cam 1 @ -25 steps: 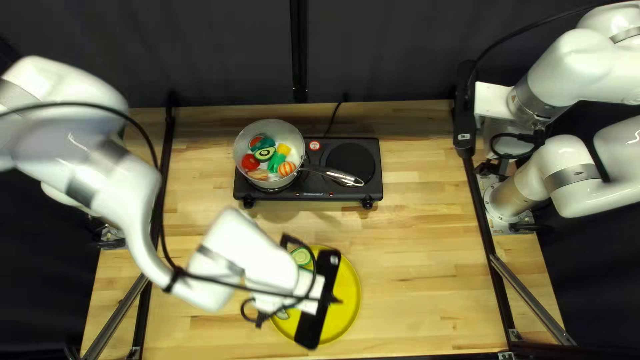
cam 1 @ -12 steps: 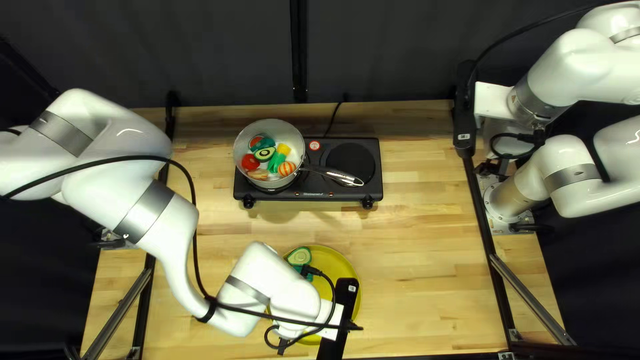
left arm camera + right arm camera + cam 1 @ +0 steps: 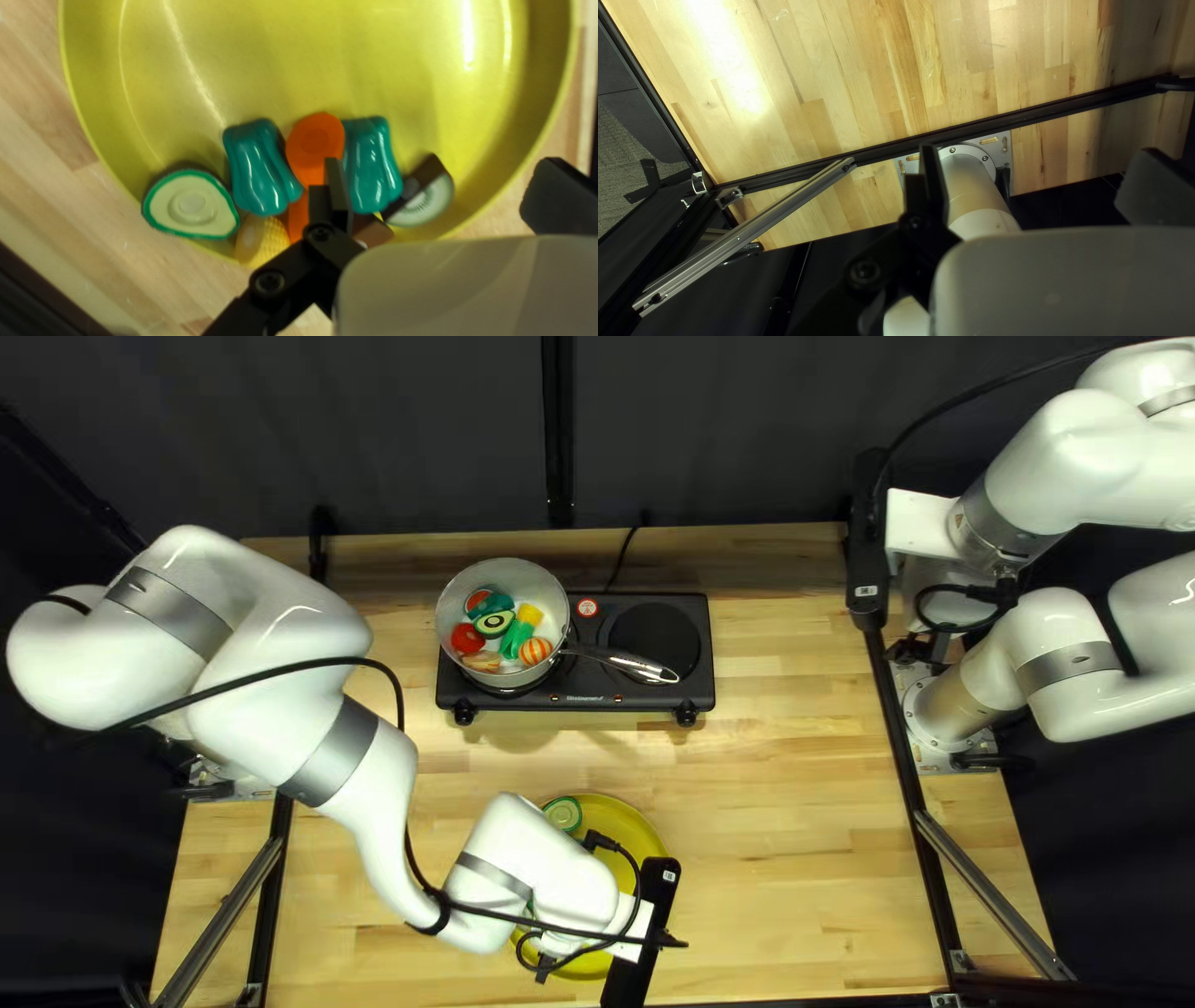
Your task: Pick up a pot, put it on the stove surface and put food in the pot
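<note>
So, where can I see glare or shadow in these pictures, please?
In the left wrist view, white glare streaks on the yellow plate and small highlights on the teal peppers; in the right wrist view, a strong glare patch on the table; in the top left view, soft shadow in front of the stove.

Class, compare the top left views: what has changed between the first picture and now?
My left gripper has moved toward the table's near edge and the view's right. My right arm and the food-filled pot on the stove stayed put.
</note>
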Robot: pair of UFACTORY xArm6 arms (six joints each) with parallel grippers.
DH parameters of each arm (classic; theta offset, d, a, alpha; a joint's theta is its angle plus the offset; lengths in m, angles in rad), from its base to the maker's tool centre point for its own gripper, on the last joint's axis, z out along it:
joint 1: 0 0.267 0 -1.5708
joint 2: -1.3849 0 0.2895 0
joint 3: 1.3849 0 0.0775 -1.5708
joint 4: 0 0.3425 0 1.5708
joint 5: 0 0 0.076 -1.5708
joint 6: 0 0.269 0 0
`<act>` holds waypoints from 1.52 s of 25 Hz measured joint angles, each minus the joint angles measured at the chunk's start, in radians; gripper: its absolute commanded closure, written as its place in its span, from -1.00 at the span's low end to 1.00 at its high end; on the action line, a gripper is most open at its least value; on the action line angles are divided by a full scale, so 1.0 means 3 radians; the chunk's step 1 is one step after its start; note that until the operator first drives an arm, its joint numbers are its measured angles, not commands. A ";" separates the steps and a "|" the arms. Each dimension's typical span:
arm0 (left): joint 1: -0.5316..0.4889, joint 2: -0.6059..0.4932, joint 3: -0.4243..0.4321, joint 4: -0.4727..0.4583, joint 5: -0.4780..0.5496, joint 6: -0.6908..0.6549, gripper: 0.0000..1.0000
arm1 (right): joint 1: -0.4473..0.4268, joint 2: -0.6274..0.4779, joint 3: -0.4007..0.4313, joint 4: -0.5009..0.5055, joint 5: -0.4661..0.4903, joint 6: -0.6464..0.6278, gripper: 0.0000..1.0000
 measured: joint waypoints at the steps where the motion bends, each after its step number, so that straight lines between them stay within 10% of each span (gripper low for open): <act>1: 0.0005 -0.0019 0.0048 0.0017 -0.0039 0.0001 -1.00 | 0.0000 0.0000 0.0000 0.0000 0.0000 0.0000 -1.00; 18: 0.0104 -0.0086 0.0357 0.0161 -0.0396 -0.0009 -1.00 | 0.0000 0.0000 0.0000 0.0000 0.0000 0.0000 -1.00; 19: 0.0107 -0.0086 0.0356 0.0161 -0.0397 -0.0011 0.43 | 0.0000 0.0000 0.0000 0.0000 0.0000 0.0000 -1.00; 20: 0.0110 -0.0087 0.0356 0.0162 -0.0396 -0.0014 1.00 | 0.0000 0.0000 0.0000 0.0000 0.0000 0.0000 -1.00; 38: 0.0116 -0.0096 0.0365 0.0172 -0.0402 -0.0033 1.00 | 0.0000 0.0000 0.0000 0.0000 0.0000 0.0000 -1.00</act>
